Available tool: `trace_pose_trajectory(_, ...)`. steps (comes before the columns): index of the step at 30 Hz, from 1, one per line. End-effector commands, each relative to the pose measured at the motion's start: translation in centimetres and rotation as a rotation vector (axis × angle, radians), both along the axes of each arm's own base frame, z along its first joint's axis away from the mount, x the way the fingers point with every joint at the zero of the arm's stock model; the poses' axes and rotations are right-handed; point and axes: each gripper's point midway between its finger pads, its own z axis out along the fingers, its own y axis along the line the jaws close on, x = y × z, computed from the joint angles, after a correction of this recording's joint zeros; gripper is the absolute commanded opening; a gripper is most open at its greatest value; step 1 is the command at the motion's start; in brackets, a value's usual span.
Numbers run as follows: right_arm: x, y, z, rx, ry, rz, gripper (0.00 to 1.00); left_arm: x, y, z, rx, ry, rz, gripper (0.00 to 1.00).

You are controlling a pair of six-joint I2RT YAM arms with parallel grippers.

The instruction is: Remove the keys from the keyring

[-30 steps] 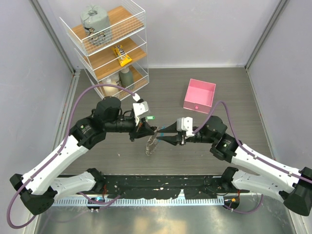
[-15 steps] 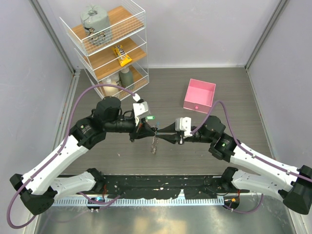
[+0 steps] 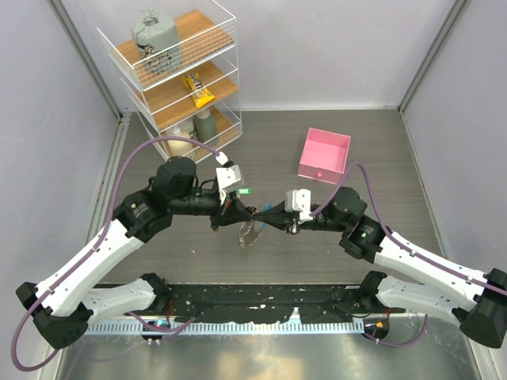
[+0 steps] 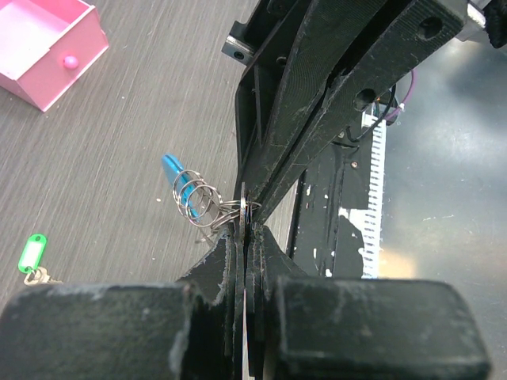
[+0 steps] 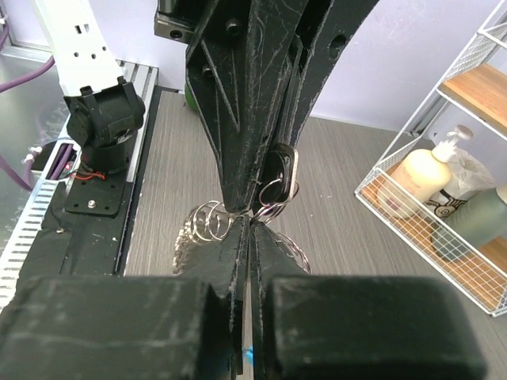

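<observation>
My left gripper (image 3: 250, 214) and right gripper (image 3: 264, 218) meet tip to tip above the table, both shut on the thin wire of the keyring (image 4: 200, 198). The wire's coils hang below them in a silver bunch. In the left wrist view my shut fingers (image 4: 234, 237) pinch the wire; small rings and the blue band (image 4: 174, 176) lie just left of them. In the right wrist view my shut fingers (image 5: 238, 237) hold the wire, with rings (image 5: 207, 222), the wire's coils (image 5: 185, 244) and a black tag (image 5: 279, 169) around the tips.
A pink box (image 3: 323, 155) stands at the back right, also in the left wrist view (image 4: 43, 47). A green tag with a small key (image 4: 32, 253) lies loose on the table. A white wire shelf (image 3: 178, 71) with bottles stands at the back left.
The two grippers have closed the gap between them and now touch tip to tip. The blue band is still seen from above, and the wire's coils hang bunched under the tips.
</observation>
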Motion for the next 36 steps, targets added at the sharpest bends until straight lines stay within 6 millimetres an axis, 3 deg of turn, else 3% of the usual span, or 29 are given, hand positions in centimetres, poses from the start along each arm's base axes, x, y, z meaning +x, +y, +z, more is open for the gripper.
trace_pose_trajectory(1, -0.5, 0.3, 2.6, 0.013, 0.021, 0.025, 0.05, -0.3, -0.4, 3.1, -0.079, -0.066, -0.024, 0.00)
trace_pose_trajectory(2, -0.6, 0.5, 3.6, 0.021, 0.034, 0.033, 0.05, -0.2, -0.4, 2.9, -0.076, -0.065, -0.022, 0.00)
trace_pose_trajectory(3, -0.6, 0.6, 2.7, -0.019, 0.071, 0.041, 0.05, -0.1, -0.4, 2.8, -0.071, -0.064, -0.021, 0.00)
trace_pose_trajectory(4, -0.6, 0.7, 3.5, -0.013, 0.080, 0.043, 0.05, -0.1, -0.4, 2.8, -0.069, -0.064, -0.020, 0.00)
trace_pose_trajectory(15, 0.0, 1.6, 4.8, -0.029, 0.466, 0.120, 0.05, -0.2, -0.2, 2.8, -0.071, -0.075, -0.021, 0.00)
trace_pose_trajectory(23, 1.8, 1.9, 5.6, 0.041, 0.780, 0.202, 0.05, -0.3, -0.4, 2.5, -0.072, -0.069, -0.031, 0.00)
trace_pose_trajectory(27, 2.1, 1.7, 5.8, 0.077, 0.817, 0.226, 0.05, -0.3, -0.4, 2.4, -0.070, -0.067, -0.031, 0.00)
trace_pose_trajectory(29, 1.8, 1.5, 5.8, 0.079, 0.773, 0.235, 0.12, -0.2, -0.4, 2.4, -0.069, -0.067, -0.024, 0.00)
trace_pose_trajectory(36, 1.4, -0.8, 5.7, 0.127, 0.469, 0.127, 0.50, 0.2, -0.4, 2.8, -0.069, -0.074, -0.010, 0.00)
